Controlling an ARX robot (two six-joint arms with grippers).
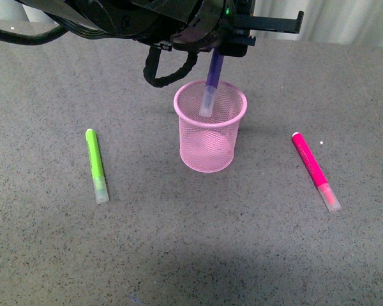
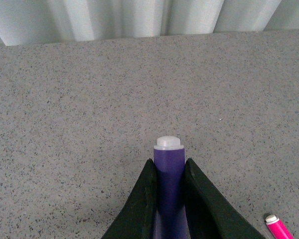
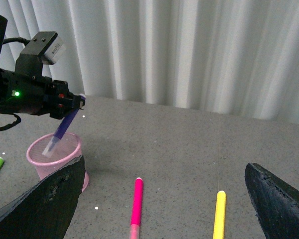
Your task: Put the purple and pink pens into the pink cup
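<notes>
Pink pen (image 1: 315, 171) lies flat on the table (image 1: 191, 261), well right of the pink cup (image 1: 207, 152) with its clear cap toward the camera. It looks light, stiff and smooth and would likely roll, so a pinch across mid-barrel seems best; the right gripper (image 3: 164, 164) hangs spread wide and empty. Left gripper (image 2: 169, 169) is clamped on the upper barrel of the purple pen (image 1: 212, 80), whose cap end tilts down inside the cup's mouth, and bare table surrounds this light, tippable cup, with the lime green marker (image 1: 96, 164) well left and the yellow marker (image 3: 220, 214) beyond the pink pen.
</notes>
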